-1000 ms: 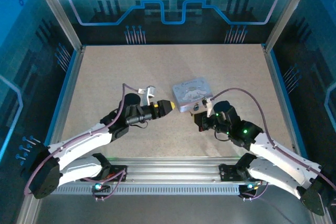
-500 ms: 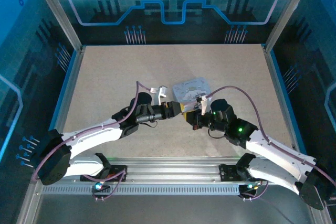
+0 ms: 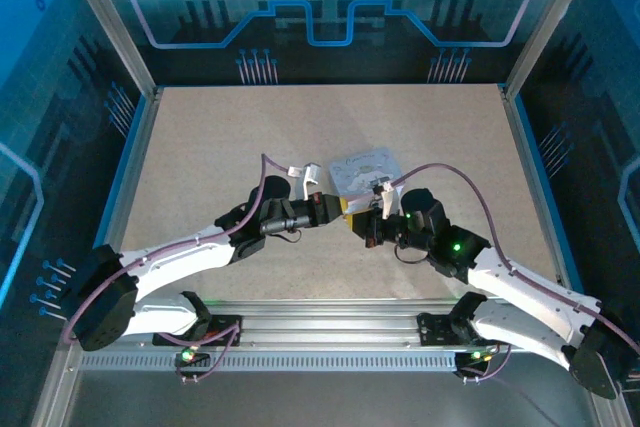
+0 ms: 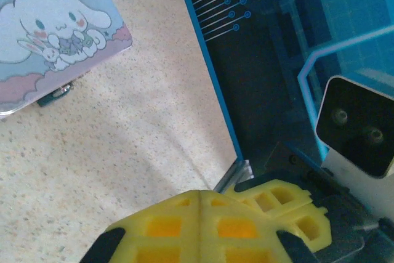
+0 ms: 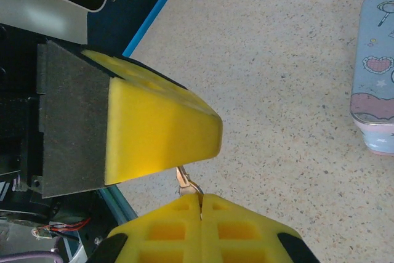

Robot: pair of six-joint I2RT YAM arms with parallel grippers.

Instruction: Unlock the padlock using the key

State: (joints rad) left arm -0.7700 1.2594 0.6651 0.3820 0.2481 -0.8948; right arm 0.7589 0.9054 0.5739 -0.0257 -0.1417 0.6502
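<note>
Blue-lit panels [image 3: 330, 7] printed with circuit lines wall in the speckled beige surface [image 3: 200, 147]. The left arm [image 3: 180, 257] and right arm [image 3: 500, 277] reach in from the near edge. A pale blue cartoon-printed tin [image 3: 365, 165] lies about mid-surface, a little toward the right edge. The two hands meet tip to tip just on its near side, partly covering its near edge from above. The left hand [image 3: 343, 206] has its yellow fingers pressed together; whether anything sits between them cannot be told. The right hand [image 3: 360, 227] is closed on the key [image 5: 186, 184], a brassy sliver sticking out of the finger seam, its tip hidden under the left hand. A tiny dark piece with a metal glint at the tin's edge seems to be the padlock [image 4: 55, 93], too small to be sure.
</note>
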